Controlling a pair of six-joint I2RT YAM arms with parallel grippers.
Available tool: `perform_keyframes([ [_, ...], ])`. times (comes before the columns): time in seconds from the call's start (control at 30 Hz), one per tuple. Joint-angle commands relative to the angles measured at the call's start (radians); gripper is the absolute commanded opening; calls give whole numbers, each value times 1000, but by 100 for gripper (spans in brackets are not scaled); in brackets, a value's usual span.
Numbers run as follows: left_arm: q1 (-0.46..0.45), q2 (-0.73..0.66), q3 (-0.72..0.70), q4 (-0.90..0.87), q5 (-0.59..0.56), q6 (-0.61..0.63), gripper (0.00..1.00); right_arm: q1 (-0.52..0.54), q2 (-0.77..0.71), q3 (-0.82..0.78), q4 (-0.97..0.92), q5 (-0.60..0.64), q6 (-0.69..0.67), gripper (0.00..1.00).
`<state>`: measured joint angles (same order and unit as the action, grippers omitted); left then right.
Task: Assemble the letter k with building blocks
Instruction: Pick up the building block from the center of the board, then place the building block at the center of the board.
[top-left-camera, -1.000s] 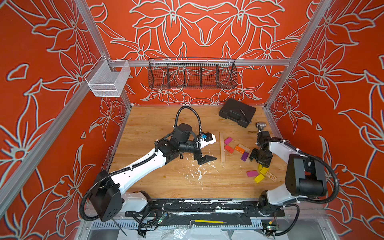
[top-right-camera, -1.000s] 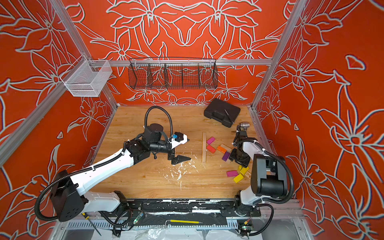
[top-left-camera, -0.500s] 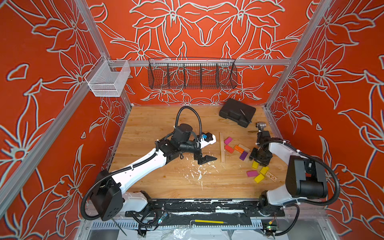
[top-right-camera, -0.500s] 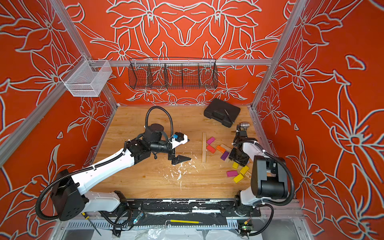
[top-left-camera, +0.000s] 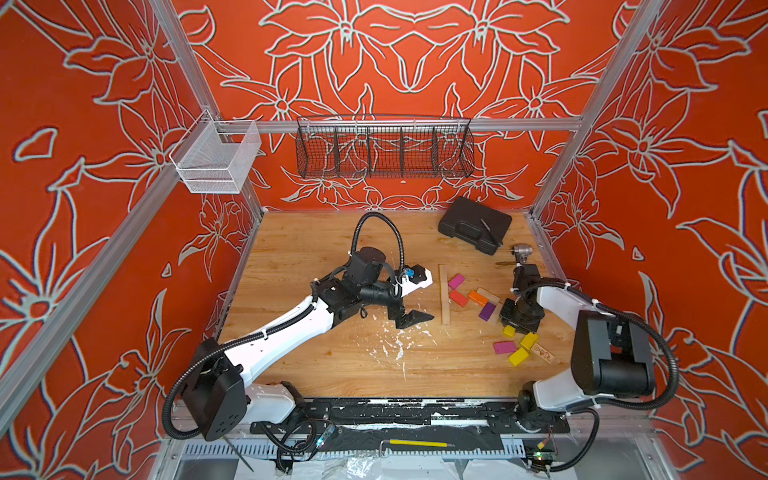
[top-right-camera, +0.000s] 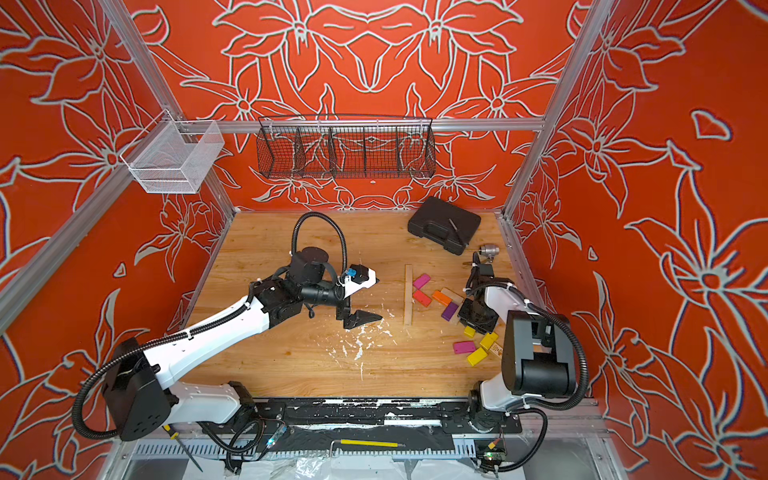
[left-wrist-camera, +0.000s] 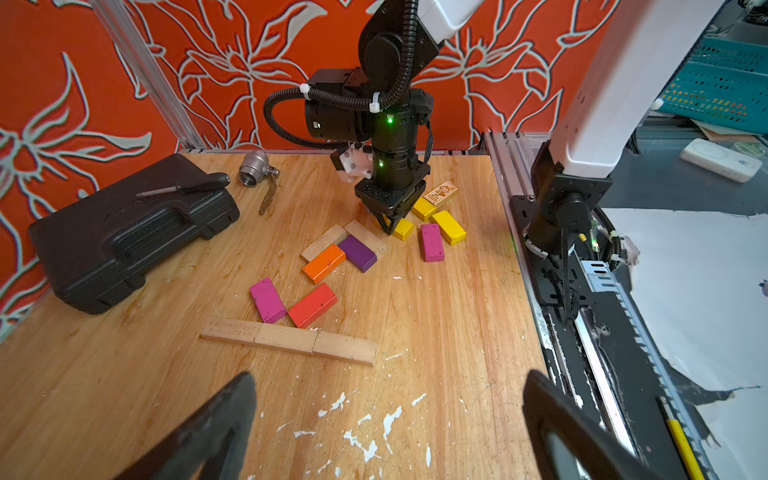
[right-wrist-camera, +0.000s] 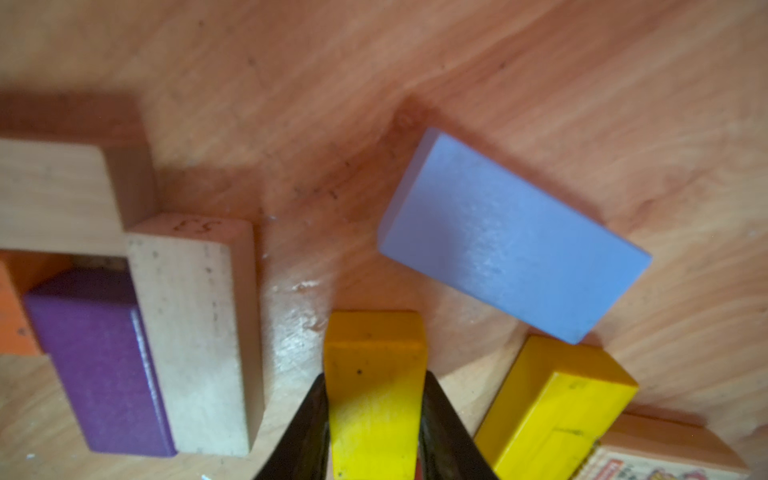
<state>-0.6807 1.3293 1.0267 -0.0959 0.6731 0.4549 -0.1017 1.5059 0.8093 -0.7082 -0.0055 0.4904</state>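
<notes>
1. Right of the middle in both top views, a yellow block (top-left-camera: 509, 331) peeks out from under the right pincer (top-left-camera: 516, 327), over the wooden table (top-left-camera: 353, 374).
2. It is small, flat-sided and bright yellow, with tiny dark specks on it.
3. Close by lie a purple block (right-wrist-camera: 99, 365), a plain wood block (right-wrist-camera: 195, 332), a light blue block (right-wrist-camera: 511, 245) and a second yellow block (right-wrist-camera: 552, 407).
4. From the right wrist camera, the gripped block's long side runs straight out from between the black fingers (right-wrist-camera: 440, 428). From above, too much is hidden to tell which way it points.
5. The right pincer is nearly closed. Its two fingers press the block's long sides and hold it. I cannot tell if the block is lifted off the table.
6. The left pincer (left-wrist-camera: 388, 376) is wide open, holds nothing, and hangs near a row of three wood blocks (left-wrist-camera: 291, 340).
</notes>
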Motion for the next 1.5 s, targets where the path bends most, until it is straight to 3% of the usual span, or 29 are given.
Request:
perform_keyframes([
  [0.0,-1,-1,27,-15,-8,24,97,-2,-8,-4,-12,22,0,30],
  [0.23,15,-2,33,-8,-60,-11,97,27,-112,56,-76,11,17,27],
  [0.47,86,2,50,-8,-210,-96,97,254,-69,287,-184,25,87,27],
  [0.63,152,3,87,-80,-333,-120,97,424,76,493,-230,51,150,27],
  [0.73,159,-7,156,-269,-405,-36,97,507,189,636,-255,69,168,27],
  [0.8,168,-44,156,-330,-480,-45,97,554,282,746,-287,83,175,27],
  [1.0,228,-254,-61,-261,-385,-122,97,670,567,1101,-408,138,167,28],
  [1.1,231,-295,-134,-207,-387,-168,97,704,718,1290,-480,148,166,28],
  [1.3,248,-286,-133,-250,-475,-212,97,741,954,1582,-564,146,203,28],
  [1.47,270,-317,-153,-220,-442,-230,97,746,1041,1660,-568,139,217,28],
])
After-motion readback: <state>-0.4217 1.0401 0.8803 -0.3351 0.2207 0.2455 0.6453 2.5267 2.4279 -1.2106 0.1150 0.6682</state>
